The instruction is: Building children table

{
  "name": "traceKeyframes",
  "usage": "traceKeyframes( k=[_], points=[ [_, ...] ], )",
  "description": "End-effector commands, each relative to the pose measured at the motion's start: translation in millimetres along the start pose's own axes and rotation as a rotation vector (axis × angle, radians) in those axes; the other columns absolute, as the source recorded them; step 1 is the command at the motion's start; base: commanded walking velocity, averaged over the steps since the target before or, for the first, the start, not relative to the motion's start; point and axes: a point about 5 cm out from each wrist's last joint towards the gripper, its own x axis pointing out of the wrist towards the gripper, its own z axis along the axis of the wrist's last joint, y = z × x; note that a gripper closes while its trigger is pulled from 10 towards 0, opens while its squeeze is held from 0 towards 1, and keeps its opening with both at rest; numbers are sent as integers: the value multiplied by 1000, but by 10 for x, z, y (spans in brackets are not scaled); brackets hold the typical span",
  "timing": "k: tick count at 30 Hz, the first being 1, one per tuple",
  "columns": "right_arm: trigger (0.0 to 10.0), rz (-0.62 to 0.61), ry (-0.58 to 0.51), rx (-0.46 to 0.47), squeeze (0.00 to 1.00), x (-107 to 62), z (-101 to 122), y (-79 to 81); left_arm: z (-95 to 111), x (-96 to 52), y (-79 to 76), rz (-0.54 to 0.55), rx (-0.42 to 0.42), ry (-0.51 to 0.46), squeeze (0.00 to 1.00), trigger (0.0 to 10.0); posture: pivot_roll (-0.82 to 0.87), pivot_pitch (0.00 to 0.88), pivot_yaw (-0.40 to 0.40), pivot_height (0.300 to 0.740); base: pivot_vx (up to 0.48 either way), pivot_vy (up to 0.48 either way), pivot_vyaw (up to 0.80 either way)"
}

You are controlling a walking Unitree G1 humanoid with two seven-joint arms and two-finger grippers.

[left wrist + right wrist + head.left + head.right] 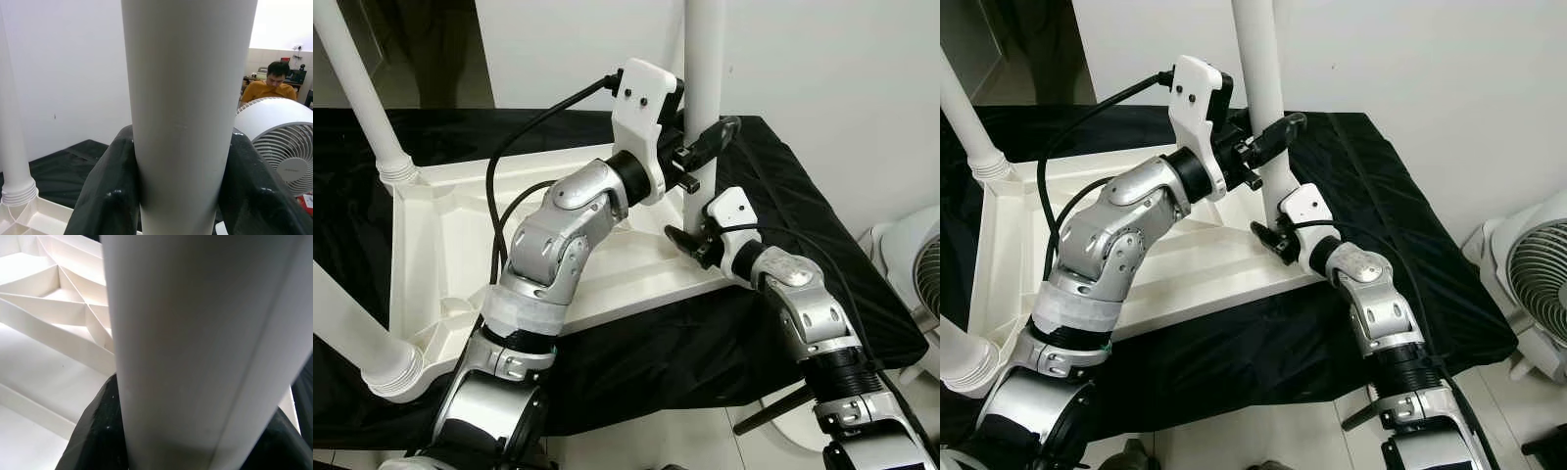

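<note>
**Leg held at 2 heights, socket corner at risk**

On the black-covered surface the white table top lay upside down, its ribbed underside facing up. 2 legs already stood in the corners on the robot's left. At the near right corner, the upright leg was gripped twice: the left gripper had its black fingers clamped on the tube higher up, and the right gripper was closed around it just above the socket.

I judged the main danger to be tilt. If the 2 grippers pushed on different lines, the leg could lean and jam in the socket. A hard downward push at this corner could also shift the top on the cloth. A white fan stood near the right arm.
</note>
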Motion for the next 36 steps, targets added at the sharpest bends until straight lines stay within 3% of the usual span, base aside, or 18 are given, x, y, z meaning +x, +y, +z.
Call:
traceKeyframes(
  k=[1,2,3,5,6,7,9,10,15,16,19,20,22,28,36],
  points=[
    [10000,-10,0,29,0,13,-22,-3,52,29,-8,-18,23,-25,0,0,98,0,-58,740,0,0,0],
    [10000,-10,0,29,0,13,-22,-3,52,29,-8,-18,23,-25,0,0,98,0,-58,740,0,0,0],
    [10000,-26,-9,34,329,22,-15,3,52,30,6,-10,18,-29,0,0,91,0,-50,740,0,0,0],
    [10000,-26,-9,34,329,22,-15,3,52,30,6,-10,18,-29,0,0,91,0,-50,740,0,0,0],
    [10000,-49,-26,46,1000,31,1,0,47,32,19,-2,17,-30,0,0,86,0,-48,740,0,0,0],
    [10000,-77,-41,53,1000,36,20,-4,32,43,32,15,15,-20,0,4745,81,0,-45,740,0,0,0],
    [10000,-95,-50,58,1000,39,32,-9,20,50,39,26,14,-12,0,4745,81,0,-45,740,0,0,0],
    [10000,-103,-61,66,1000,45,47,-9,6,60,46,39,19,-1,0,10000,79,0,-40,740,0,0,0],
    [10000,-190,-69,52,1000,68,72,-55,7,104,86,147,1,11,0,10000,82,0,-43,740,0,0,0],
    [10000,-243,-70,61,392,78,70,-89,16,124,128,219,38,38,0,10000,90,0,-46,740,0,0,0],
    [10000,-259,-70,62,392,83,70,-95,18,127,144,243,48,47,0,10000,90,0,-46,740,0,0,0],
    [10000,-285,-72,57,0,101,76,-90,31,133,180,283,46,52,0,10000,91,0,-47,740,0,0,0],
    [10000,-285,-72,57,0,101,76,-90,31,133,180,283,46,52,0,10000,91,0,-47,740,0,0,0],
    [10000,-514,-82,4,0,323,197,-27,255,260,328,435,11,48,0,10000,87,0,-44,740,0,0,0],
    [10000,-667,-106,-30,0,451,322,-23,410,337,297,472,-36,-11,0,10000,92,0,-62,740,0,0,0]
  ],
)
